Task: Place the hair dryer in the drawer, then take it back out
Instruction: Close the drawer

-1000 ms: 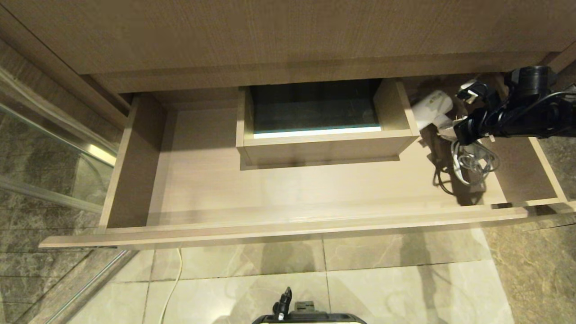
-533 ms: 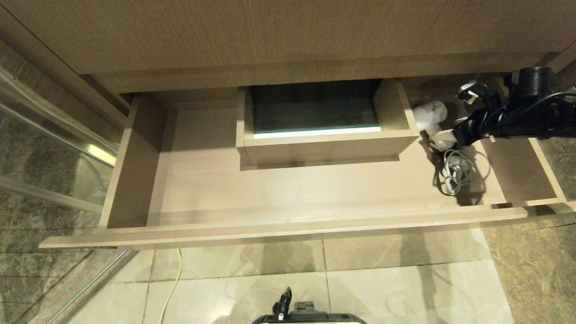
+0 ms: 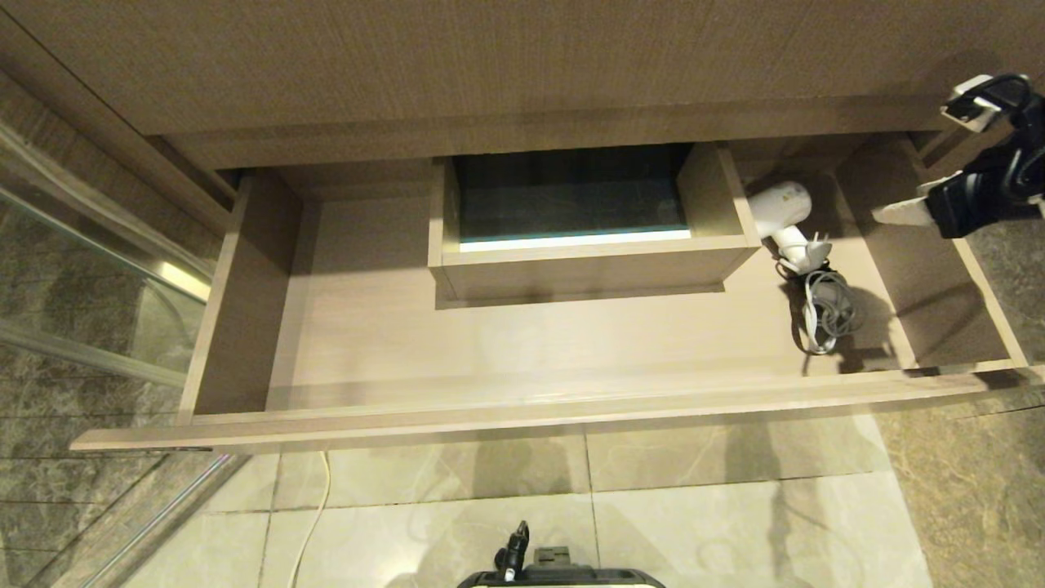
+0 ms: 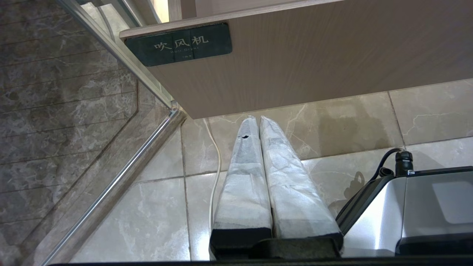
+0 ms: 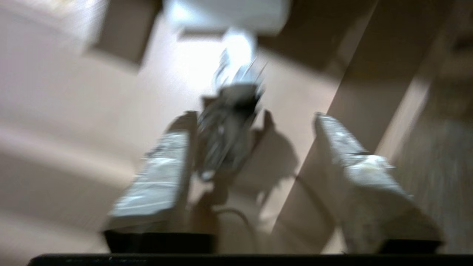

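The white hair dryer (image 3: 780, 208) lies on the floor of the open drawer (image 3: 531, 408), in its right part beside the boxed cutout (image 3: 588, 253), with its grey cord (image 3: 824, 310) bundled toward the front. My right gripper (image 3: 913, 163) hangs open over the drawer's right side wall, apart from the dryer and holding nothing. In the right wrist view the hair dryer (image 5: 229, 14) and cord (image 5: 229, 129) lie beyond the spread gripper (image 5: 254, 117). My left gripper (image 4: 255, 120) is parked and shut below the drawer front (image 4: 314, 55), near its dark label (image 4: 178, 43).
A glass shower partition (image 3: 82, 269) with a metal rail stands left of the drawer. A white cable (image 3: 314, 514) runs over the tiled floor in front. My base (image 3: 559, 572) sits at the near edge. The countertop overhangs the drawer's back.
My right gripper opened, released the hair dryer and pulled away up and to the right. The dryer and its cord settled on the drawer floor.
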Robot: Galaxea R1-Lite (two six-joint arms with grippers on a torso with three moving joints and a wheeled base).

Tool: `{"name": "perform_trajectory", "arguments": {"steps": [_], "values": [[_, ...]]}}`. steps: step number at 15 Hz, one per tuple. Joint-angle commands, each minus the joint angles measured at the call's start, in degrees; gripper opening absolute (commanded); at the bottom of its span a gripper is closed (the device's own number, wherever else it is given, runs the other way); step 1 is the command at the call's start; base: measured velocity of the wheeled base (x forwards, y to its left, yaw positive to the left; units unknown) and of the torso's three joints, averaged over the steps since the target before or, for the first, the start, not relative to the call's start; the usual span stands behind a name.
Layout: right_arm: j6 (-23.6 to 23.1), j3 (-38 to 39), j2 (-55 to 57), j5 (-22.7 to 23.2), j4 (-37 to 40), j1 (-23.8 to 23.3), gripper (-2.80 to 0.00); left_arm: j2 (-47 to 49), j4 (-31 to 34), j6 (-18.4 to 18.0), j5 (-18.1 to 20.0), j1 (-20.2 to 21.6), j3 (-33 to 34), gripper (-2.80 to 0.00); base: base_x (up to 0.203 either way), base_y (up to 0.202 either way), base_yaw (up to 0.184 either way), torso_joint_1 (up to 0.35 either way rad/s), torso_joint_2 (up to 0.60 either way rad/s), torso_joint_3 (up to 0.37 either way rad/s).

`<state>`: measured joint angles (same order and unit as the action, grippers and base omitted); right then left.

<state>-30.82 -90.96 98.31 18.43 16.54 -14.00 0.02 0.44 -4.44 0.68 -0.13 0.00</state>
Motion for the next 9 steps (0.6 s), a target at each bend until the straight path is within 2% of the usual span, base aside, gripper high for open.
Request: {"name": "perform_trajectory", "arguments": {"steps": [1, 3, 5, 7, 9], "values": [[-0.1, 7.5, -13.7, -0.3, 5.8, -0.4, -2.8, 0.0, 0.0, 0.0, 0.0, 0.0, 0.1, -2.8, 0.0, 0.0, 0.0, 0.0, 0.0, 0.0], [0.0, 18.8, -21.4, -2.6, 9.6, -0.5, -2.8, 0.0, 0.0, 0.0, 0.0, 0.0, 0.1, -2.8, 0.0, 0.0, 0.0, 0.0, 0.0, 0.0], [-0.2, 29.8, -27.7, -7.8, 11.5, -0.6, -2.8, 0.0, 0.0, 0.0, 0.0, 0.0, 0.1, -2.8, 0.0, 0.0, 0.0, 0.0, 0.0, 0.0], [0.0, 37.2, -31.9, -15.1, 13.1, -0.6, -2.8, 0.0, 0.0, 0.0, 0.0, 0.0, 0.1, -2.8, 0.0, 0.0, 0.0, 0.0, 0.0, 0.0], [-0.1, 41.4, -34.0, -17.3, 14.5, -0.6, -2.8, 0.0, 0.0, 0.0, 0.0, 0.0, 0.1, -2.8, 0.0, 0.0, 0.0, 0.0, 0.0, 0.0]]}}
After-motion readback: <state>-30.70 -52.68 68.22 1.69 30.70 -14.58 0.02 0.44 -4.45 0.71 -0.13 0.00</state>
